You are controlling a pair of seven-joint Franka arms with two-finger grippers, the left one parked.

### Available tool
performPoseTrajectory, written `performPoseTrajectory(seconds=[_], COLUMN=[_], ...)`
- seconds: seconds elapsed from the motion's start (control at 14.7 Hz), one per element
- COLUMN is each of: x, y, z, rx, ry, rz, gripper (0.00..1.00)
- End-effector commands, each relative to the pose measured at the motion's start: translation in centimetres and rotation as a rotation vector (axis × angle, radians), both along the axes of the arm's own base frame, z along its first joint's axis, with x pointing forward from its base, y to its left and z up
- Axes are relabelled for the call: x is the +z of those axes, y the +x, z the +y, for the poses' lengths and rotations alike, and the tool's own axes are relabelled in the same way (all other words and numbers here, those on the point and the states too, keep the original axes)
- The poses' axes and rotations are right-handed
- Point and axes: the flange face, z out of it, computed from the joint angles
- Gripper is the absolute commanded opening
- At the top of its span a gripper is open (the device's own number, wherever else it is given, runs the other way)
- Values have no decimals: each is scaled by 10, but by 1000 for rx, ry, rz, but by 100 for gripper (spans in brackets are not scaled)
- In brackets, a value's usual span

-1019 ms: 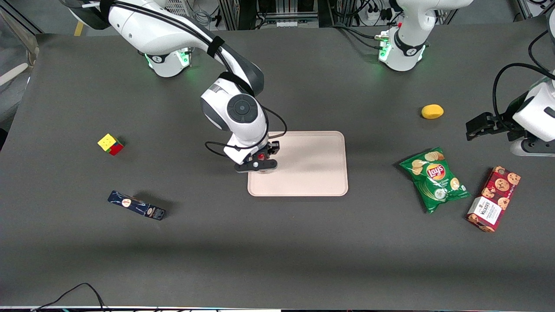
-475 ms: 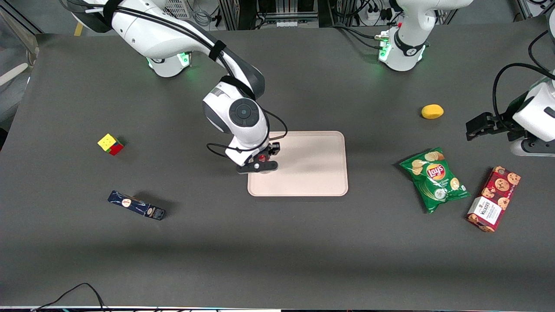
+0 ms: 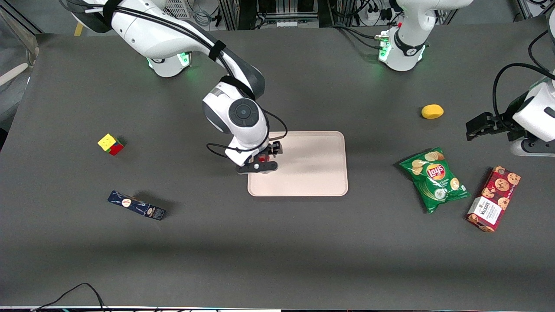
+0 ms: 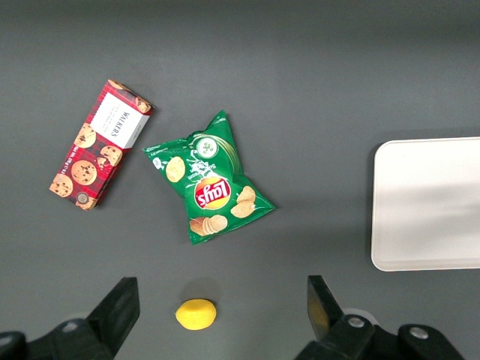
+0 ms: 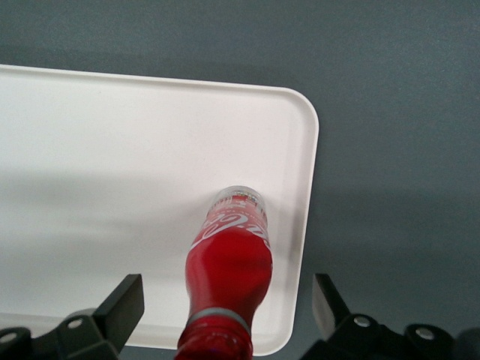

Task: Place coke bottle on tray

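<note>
The coke bottle (image 5: 229, 281) is standing upright on the tray (image 5: 90, 150), its base just inside the rim. The end effector (image 5: 225, 315) is hovering directly above it, released, fingers (image 5: 120, 307) straddling the neck without touching.

We see a color cube (image 3: 110, 144) and a dark blue box (image 3: 136, 205) toward the working arm's end. A lemon (image 3: 432, 111), a green chips bag (image 3: 435, 179) and a cookie box (image 3: 494, 199) lie toward the parked arm's end.
</note>
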Motion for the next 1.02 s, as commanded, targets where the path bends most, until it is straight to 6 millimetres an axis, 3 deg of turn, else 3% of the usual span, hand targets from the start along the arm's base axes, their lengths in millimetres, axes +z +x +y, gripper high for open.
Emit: performPoseTrajectory(seconds=[0.0,0.14,0.34,0.48,0.61,0.75,0.88,0.95], x=[5,25,108,169,234,293,332,339], y=[1,6,15,24,38,53,60,61], z=[5,1,-18,-47,-94,-171,-244,-264], rx=[-14,-11,50,148,202,225,176,150], ry=[3,10,-7,-52,-6,45,108,100], rz=[-20,-44,-114,-88,-38,-33,-64,-74], gripper=[100,100,100,100,100,100,100,100])
